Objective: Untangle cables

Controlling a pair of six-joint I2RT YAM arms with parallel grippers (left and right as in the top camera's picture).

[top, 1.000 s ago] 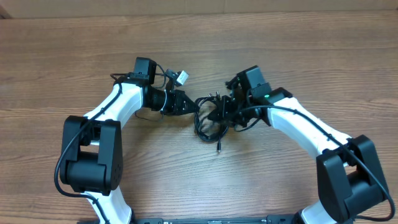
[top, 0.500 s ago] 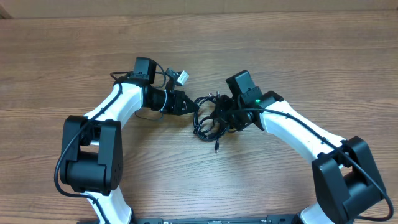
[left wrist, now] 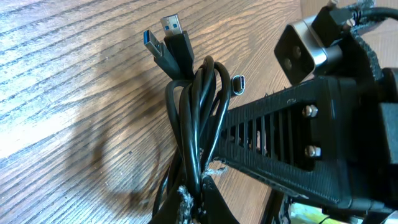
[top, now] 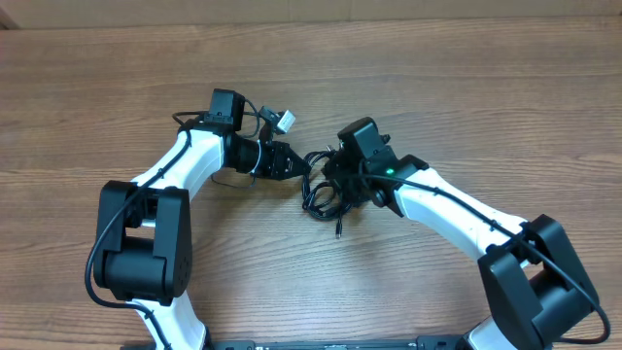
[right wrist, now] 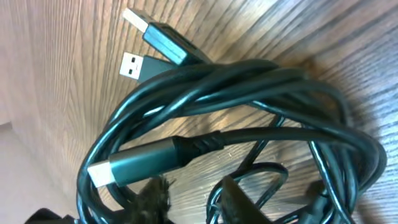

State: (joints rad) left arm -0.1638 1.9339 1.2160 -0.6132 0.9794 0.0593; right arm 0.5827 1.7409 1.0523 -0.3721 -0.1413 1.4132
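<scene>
The cables (top: 319,201) are thin black cords in a tangled bundle on the wooden table between my two arms. One small plug end (top: 338,231) trails toward the front. My left gripper (top: 299,165) is at the bundle's left side. In the left wrist view the left gripper (left wrist: 200,200) is shut on a few strands of the cables (left wrist: 196,106), and two USB plugs (left wrist: 168,37) stick out beyond. My right gripper (top: 332,183) hovers over the bundle's right side. In the right wrist view the right gripper (right wrist: 193,199) stands open over the cables (right wrist: 249,81), with bare wood between its fingers (right wrist: 152,198).
The right arm's black slotted finger (left wrist: 280,143) lies close beside the strands held by my left gripper. A silver-white camera (top: 285,121) sticks out from the left wrist. Both arm bases stand at the front corners (top: 146,253). The table's far edge (top: 311,19) runs along the back.
The right arm has swung left, over and onto the bundle, and its jaws have parted. The left arm and its grip have not moved.
</scene>
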